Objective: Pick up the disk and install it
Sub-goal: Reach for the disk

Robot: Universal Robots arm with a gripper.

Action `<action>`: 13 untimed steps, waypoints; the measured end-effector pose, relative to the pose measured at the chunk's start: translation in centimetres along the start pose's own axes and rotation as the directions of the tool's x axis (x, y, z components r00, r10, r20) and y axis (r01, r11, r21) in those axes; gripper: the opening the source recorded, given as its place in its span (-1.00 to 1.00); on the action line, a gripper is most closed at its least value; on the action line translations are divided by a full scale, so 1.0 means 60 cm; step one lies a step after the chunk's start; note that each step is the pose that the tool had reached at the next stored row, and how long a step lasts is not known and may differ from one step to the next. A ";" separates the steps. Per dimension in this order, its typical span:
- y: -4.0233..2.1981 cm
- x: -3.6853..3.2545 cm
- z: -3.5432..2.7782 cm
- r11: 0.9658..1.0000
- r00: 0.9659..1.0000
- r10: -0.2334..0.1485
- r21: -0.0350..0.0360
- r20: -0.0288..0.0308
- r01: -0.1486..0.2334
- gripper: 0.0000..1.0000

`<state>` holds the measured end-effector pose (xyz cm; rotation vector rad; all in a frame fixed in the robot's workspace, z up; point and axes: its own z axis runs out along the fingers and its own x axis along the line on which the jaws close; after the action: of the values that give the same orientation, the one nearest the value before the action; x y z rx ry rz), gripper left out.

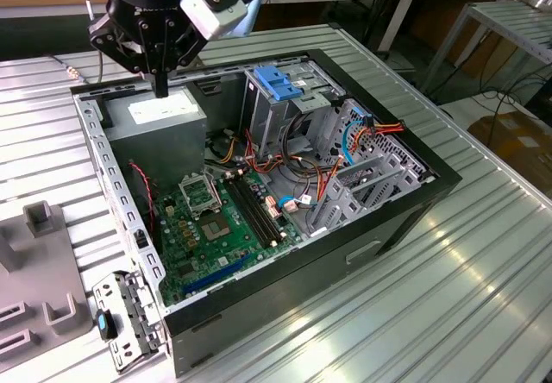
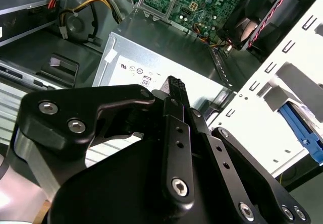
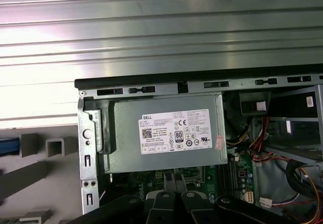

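The black two-finger gripper hangs over the big grey power-supply box, fingers pinched together on nothing. The silver disk in its blue plastic carrier sits in the grey slotted fixture outside the case, at the first wrist view's left, with just a blue edge showing. It is probably stiff, fairly heavy and shock-sensitive, so the carrier's rigid sides are the place to grip it.

The end effector, fingers together, hangs over the grey power-supply box beside the motherboard.
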<state>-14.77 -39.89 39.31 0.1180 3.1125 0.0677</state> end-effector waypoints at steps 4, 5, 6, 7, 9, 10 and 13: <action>0.000 0.002 0.000 1.000 1.000 0.000 0.000 0.000 0.000 -0.79; 0.000 0.002 0.000 1.000 1.000 0.000 0.000 0.000 0.000 -0.79; 0.000 0.003 0.000 1.000 1.000 0.000 0.000 0.000 0.000 -0.79; 0.000 0.004 0.000 1.000 1.000 0.000 0.000 0.000 0.000 -0.79; 0.000 0.012 0.000 1.000 1.000 0.000 0.000 0.000 0.000 -0.79; 0.000 0.015 0.000 1.000 1.000 0.000 0.000 0.000 0.000 -0.79; 0.000 0.025 0.000 1.000 1.000 0.000 0.000 0.000 0.000 -0.79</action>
<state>-16.27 -39.79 39.28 0.1179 3.1125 0.0678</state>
